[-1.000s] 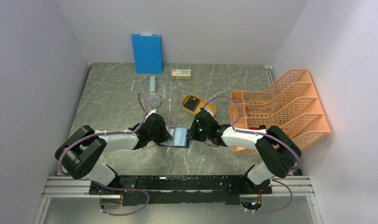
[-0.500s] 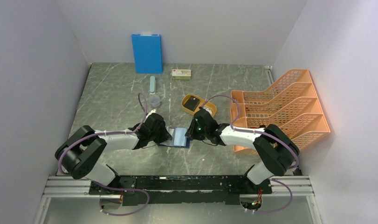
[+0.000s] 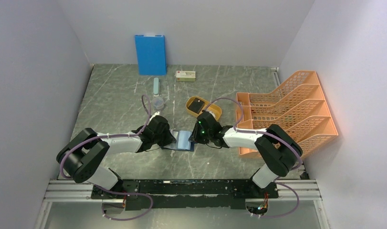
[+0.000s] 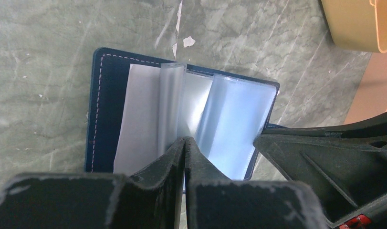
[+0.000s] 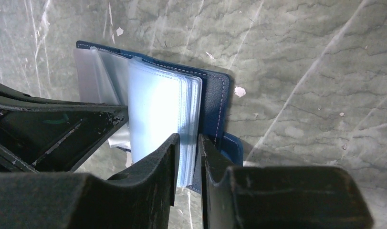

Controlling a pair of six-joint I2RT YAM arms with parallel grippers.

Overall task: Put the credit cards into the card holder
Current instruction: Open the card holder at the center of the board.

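Small dark navy stitched card holder (image 3: 183, 141) lies spread open and flat on the grey marbled tabletop (image 3: 115, 100), between the two arms, with its clear plastic sleeves (image 4: 229, 119) fanned up from the spine. The left gripper (image 4: 184, 143) is pinched fully together on what looks like one thin sleeve leaf at its near edge, and the right gripper (image 5: 187, 143) has its fingers a narrow gap apart, clamped round the thick stack of sleeves. Probably light and floppy, sleeves slick and easy to crease: grip sleeve edges gently and expect the cover to slide unless pinned.
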